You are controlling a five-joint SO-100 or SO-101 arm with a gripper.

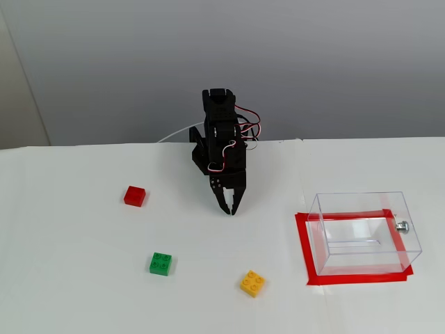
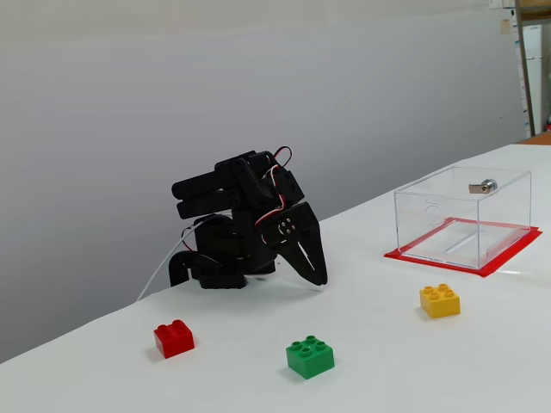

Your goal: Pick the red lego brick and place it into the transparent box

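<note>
The red lego brick [image 1: 135, 196] lies on the white table, left of the arm; it also shows in the other fixed view [image 2: 174, 338]. The transparent box [image 1: 364, 232] stands empty on a red taped rectangle at the right, with a silver knob on its side; it also shows in the other fixed view [image 2: 463, 217]. My black gripper [image 1: 229, 208] points down at the table in front of the arm's base, shut and empty, well right of the red brick; the other fixed view shows it too [image 2: 320, 280].
A green brick [image 1: 160, 264] and a yellow-orange brick [image 1: 252, 283] lie nearer the front edge. Both also show in the other fixed view, green [image 2: 310, 356] and yellow-orange [image 2: 440, 300]. A grey wall stands behind the table.
</note>
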